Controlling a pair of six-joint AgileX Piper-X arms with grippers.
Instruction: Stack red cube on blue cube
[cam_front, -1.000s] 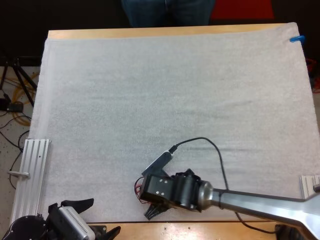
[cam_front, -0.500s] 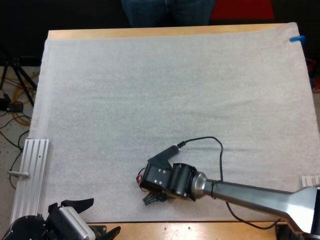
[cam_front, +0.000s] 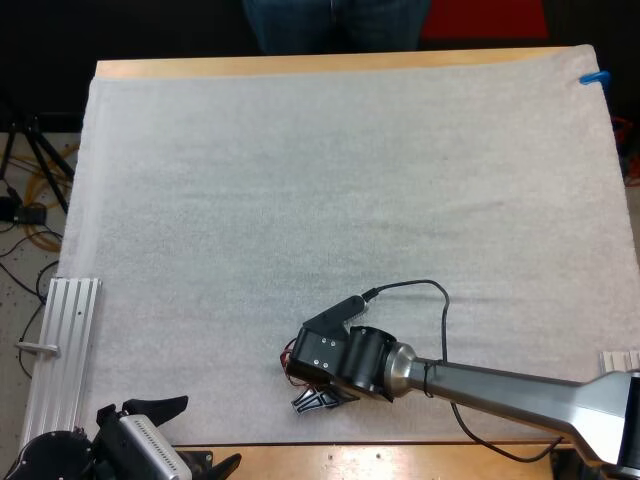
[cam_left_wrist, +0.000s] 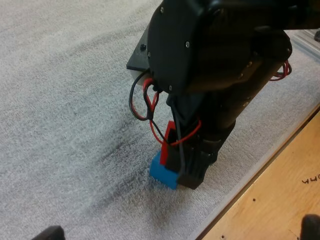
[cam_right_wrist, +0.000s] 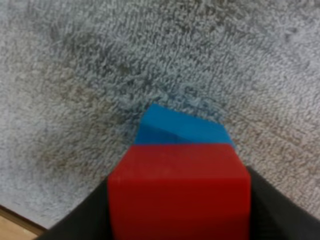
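Note:
My right gripper (cam_front: 315, 399) is near the mat's front edge, shut on the red cube (cam_right_wrist: 179, 190). Its black fingers (cam_right_wrist: 75, 222) press the cube from both sides. The blue cube (cam_right_wrist: 183, 129) lies on the mat directly below, and it sticks out past the red cube's far side. In the left wrist view the red cube (cam_left_wrist: 169, 142) sits against the top of the blue cube (cam_left_wrist: 162, 172), with the right gripper (cam_left_wrist: 175, 160) still around it. My left gripper (cam_front: 190, 436) rests at the front left corner, open and holding nothing.
The white mat (cam_front: 340, 180) covers most of the table. A metal rail (cam_front: 60, 350) lies along its left edge. The wooden front edge (cam_left_wrist: 270, 195) runs close to the cubes. A person's legs (cam_front: 335, 22) stand beyond the far side.
The right arm's wrist has turned and shifted a little away from the front edge, then settled lower over the same spot. The left arm has not moved.

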